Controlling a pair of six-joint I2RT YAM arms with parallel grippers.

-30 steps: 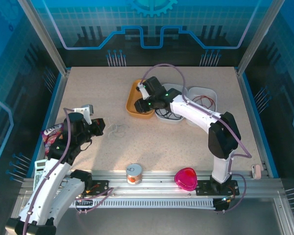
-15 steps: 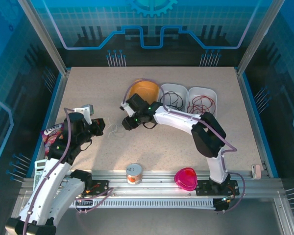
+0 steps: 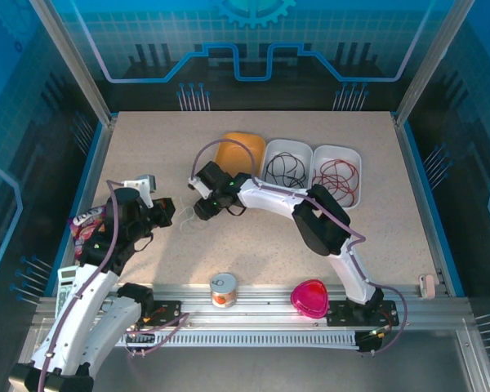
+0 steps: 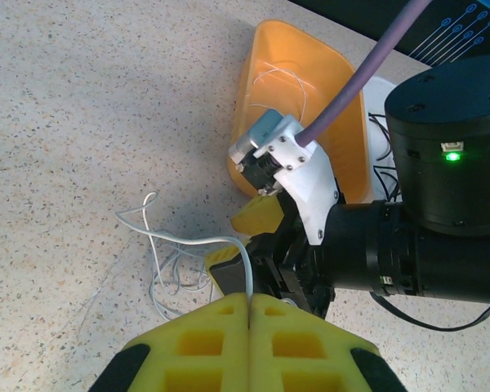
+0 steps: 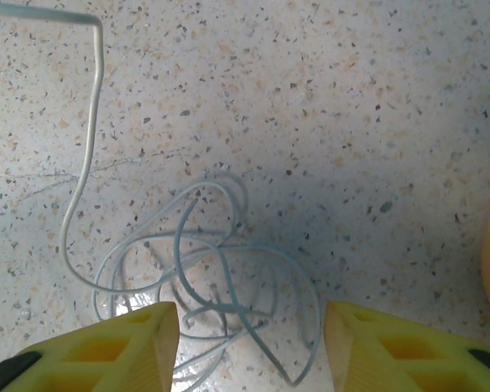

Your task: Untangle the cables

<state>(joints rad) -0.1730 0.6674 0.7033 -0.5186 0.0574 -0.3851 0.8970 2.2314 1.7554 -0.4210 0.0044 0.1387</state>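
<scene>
The pale whitish cable (image 3: 191, 219) lies in a loose coil on the table, left of centre. My left gripper (image 3: 169, 214) is shut on one strand of it, and the wire rises from the coil (image 4: 170, 263) into the pinched yellow pads (image 4: 229, 314). My right gripper (image 3: 199, 210) hovers just over the same coil (image 5: 220, 282), open, its fingers (image 5: 139, 343) standing on either side of the loops with nothing held. The black cable (image 3: 286, 170) lies in a white tray and the dark red cable (image 3: 337, 174) in the tray to its right.
An orange tray (image 3: 243, 149) stands just behind the right gripper, beside the two white trays (image 3: 314, 155). A small tin (image 3: 223, 288) and a pink heart-shaped box (image 3: 309, 297) sit at the near edge. A snack packet (image 3: 86, 222) lies at the far left.
The right arm has swung left from above the trays to over the whitish coil, and its jaws have spread wider. The left arm has stayed put, still pinching the wire.
</scene>
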